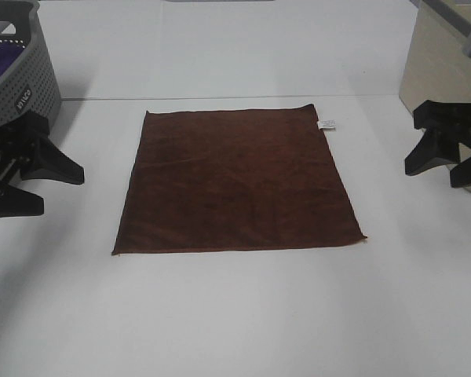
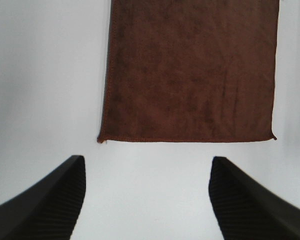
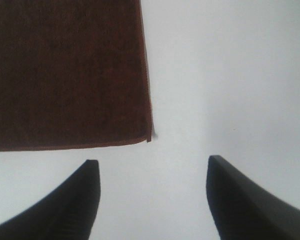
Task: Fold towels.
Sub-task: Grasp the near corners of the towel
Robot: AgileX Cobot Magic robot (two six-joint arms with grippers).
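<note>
Tabletop (image 1: 235,314) bears towel (image 1: 235,184), basket (image 1: 27,90) holds purple cloth (image 1: 0,61); left gripper (image 2: 146,167), right gripper (image 3: 152,167) gape empty.

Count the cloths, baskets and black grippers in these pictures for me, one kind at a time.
Cloths: 2, a reddish-brown towel lying flat on the table and a purple cloth in the basket
Baskets: 1, the grey perforated basket
Grippers: 2, the left gripper and the right gripper, both open and empty
Total: 5

Grey perforated plastic basket (image 1: 39,78): cropped at edge. Small white tag (image 1: 327,124): print illegible. Dark reddish-brown towel (image 2: 190,70): cropped in 2 wrist views.
</note>
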